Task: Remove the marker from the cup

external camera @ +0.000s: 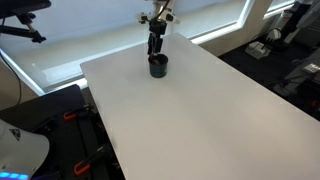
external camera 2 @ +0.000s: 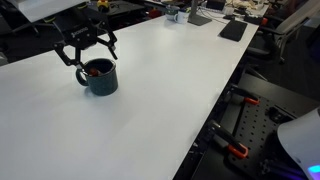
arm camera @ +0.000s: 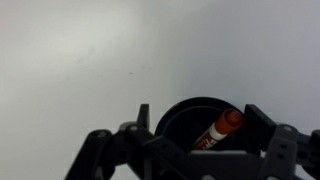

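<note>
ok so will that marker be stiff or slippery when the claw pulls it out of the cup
The marker looks like a rigid plastic stick, so it probably won't bend. Its smooth round body may slip in a light grip, or roll once laid down. It leans inside the cup, so a skewed pull might drag or tip that small cup.

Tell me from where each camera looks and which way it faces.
An exterior view: high past one end of the white table, facing along it to the dark green cup; the gripper hangs over it.
An exterior view: near the table, facing across it to the cup and marker; jaws spread open.
Wrist view: facing down into the cup; both jaws show.
All share the cup.
</note>
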Tool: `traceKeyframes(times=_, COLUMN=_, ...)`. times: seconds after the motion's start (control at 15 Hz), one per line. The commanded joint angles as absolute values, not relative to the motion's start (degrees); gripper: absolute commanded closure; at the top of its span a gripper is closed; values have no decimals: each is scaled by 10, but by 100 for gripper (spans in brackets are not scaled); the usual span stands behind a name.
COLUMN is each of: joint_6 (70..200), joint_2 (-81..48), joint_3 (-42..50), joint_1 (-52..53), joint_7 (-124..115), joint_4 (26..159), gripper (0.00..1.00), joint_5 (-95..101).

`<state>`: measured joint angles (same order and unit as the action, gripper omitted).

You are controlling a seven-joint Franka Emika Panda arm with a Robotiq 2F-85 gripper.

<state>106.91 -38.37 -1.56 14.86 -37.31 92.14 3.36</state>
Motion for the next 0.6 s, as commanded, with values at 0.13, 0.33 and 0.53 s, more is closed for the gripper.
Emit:
traceKeyframes(times=0.13, joint_6=1072, joint_2=-392, joint_3=-9, joint_1=153, joint_7=-369, joint_4=912, gripper=53, joint_5=37)
traceKeyframes(times=0.33, joint_6=1073, joint_2=-393, joint_3=-9, joint_1=153, joint_7=-369, joint_4=913, gripper=75, joint_5=37)
traceKeyframes(times=0.53, joint_6=1075, joint_2=-393, joint_3=-9, joint_1=154, joint_7=-370, joint_4=915, gripper=99, joint_5=39)
